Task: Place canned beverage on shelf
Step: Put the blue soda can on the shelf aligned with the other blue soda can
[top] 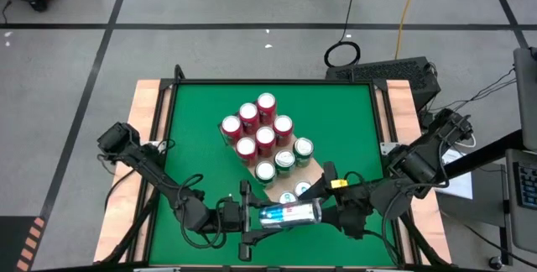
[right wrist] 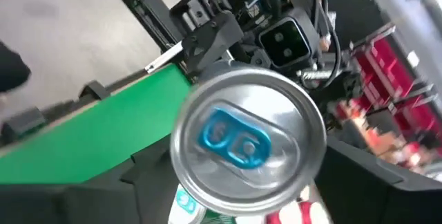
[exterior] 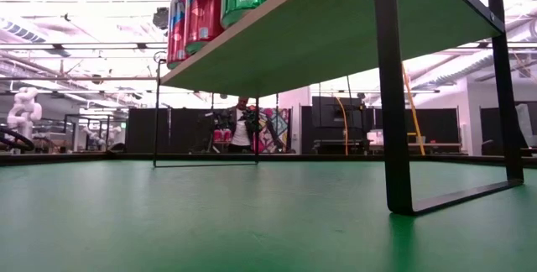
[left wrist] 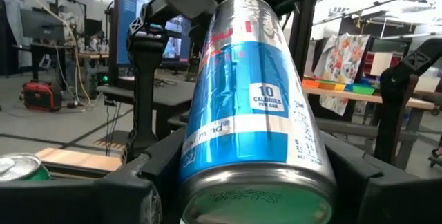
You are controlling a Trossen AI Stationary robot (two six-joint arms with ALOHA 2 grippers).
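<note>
A blue and silver can (top: 289, 214) lies level in the air over the table's near edge, in front of the shelf (top: 317, 174). Its bottom end (left wrist: 259, 196) faces my left gripper (top: 256, 216), which is shut on it. Its top with the blue tab (right wrist: 235, 137) faces my right gripper (top: 329, 207), which stands around that end. The shelf is a light wood board on dark legs (exterior: 394, 96), raised above the green table (top: 193, 154). Red cans (top: 256, 125) and green cans (top: 285, 161) stand upright on it. My left gripper pinches the can's side wall near its bottom end (left wrist: 207, 175) between its two fingers (left wrist: 131, 189). The fingers come about level from the table's left and lie along the can. The can lies on its side, lifted clear of the table and the shelf.
Standing cans fill most of the shelf; bare board shows at its near right corner. Under the board the table is free between the legs (exterior: 252, 213). A person (exterior: 243, 129) stands far off in the room behind. Wooden rails (top: 149, 112) border the table.
</note>
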